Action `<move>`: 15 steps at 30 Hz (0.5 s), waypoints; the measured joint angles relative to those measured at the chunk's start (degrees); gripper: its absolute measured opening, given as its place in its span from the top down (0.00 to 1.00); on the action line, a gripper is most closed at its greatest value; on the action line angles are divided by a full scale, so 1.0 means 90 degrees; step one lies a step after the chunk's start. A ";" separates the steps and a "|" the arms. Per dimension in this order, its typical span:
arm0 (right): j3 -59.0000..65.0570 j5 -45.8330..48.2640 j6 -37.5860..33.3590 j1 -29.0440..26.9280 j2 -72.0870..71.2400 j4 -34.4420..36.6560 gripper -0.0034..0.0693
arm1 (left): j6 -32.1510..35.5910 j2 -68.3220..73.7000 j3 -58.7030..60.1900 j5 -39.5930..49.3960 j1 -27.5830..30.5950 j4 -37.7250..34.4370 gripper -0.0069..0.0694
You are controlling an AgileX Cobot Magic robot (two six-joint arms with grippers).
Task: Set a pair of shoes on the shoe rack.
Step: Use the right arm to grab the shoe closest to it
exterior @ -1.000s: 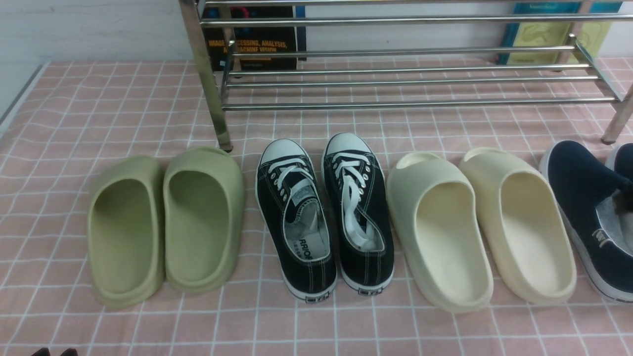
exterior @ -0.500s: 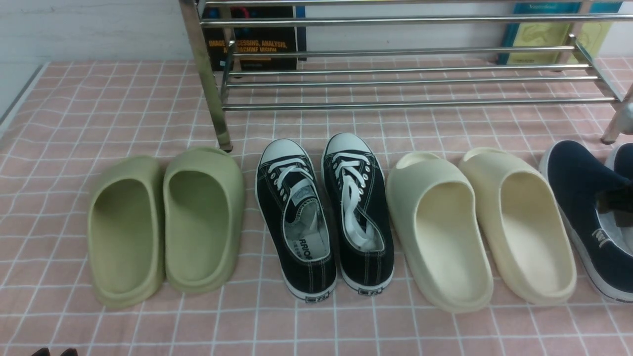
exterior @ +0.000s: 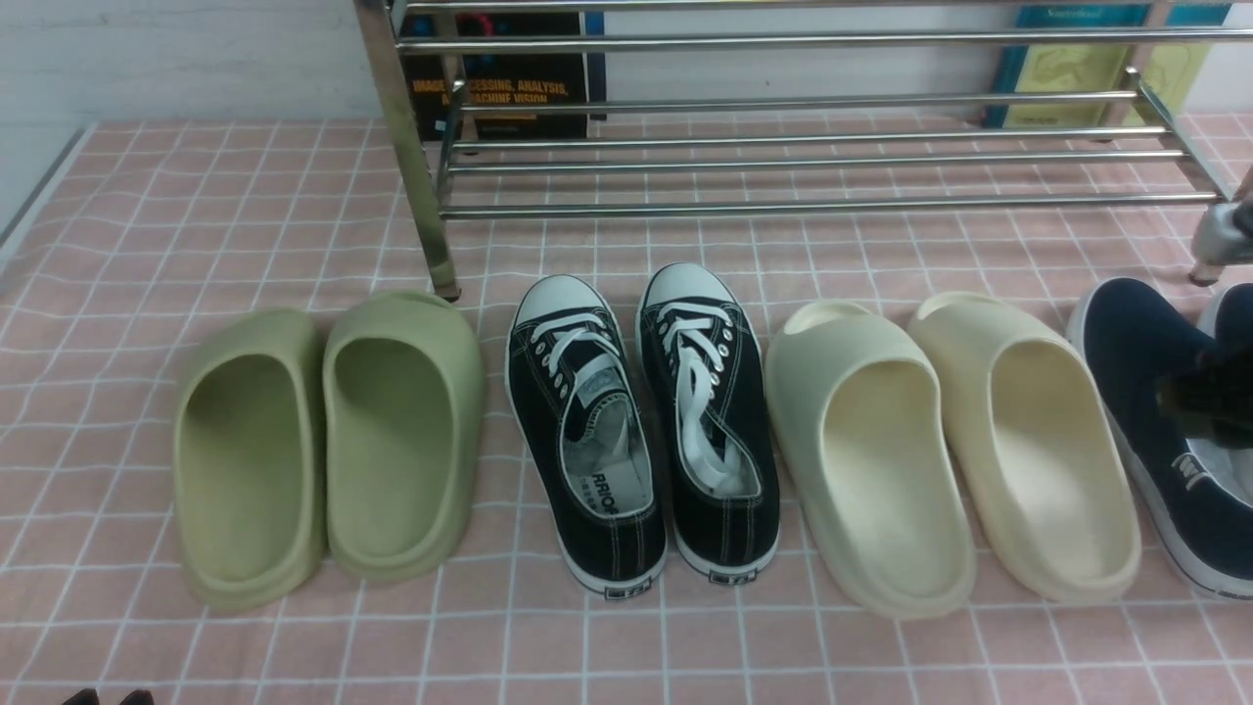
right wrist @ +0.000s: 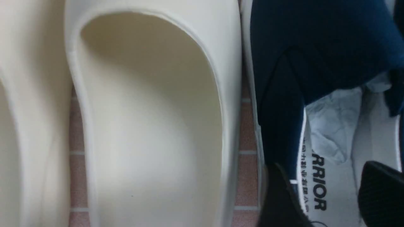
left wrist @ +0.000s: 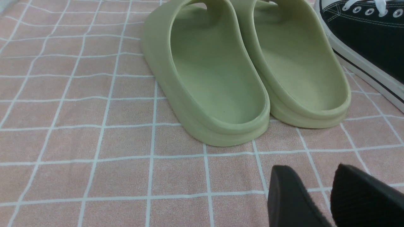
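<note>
Currently, the pair of shoes [exterior: 1145,362] stands on the pink checked cloth [exterior: 245,225] at the row's right end, just beside the cream slides [exterior: 940,441] and in front of the shoe rack [exterior: 783,206], while the right gripper [right wrist: 325,167] hangs spread wide over one shoe's opening, clasping nothing; the left gripper [left wrist: 322,176], narrowly parted, is empty.

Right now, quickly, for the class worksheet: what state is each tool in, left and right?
Left tool: open, holding nothing.
Right tool: open at the navy shoe, gripping nothing.
</note>
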 joint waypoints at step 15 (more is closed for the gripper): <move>-0.0011 -0.0160 -0.0015 0.0000 0.0857 -0.0023 0.91 | 0.0000 0.0000 0.0000 0.0000 0.0000 0.0000 0.60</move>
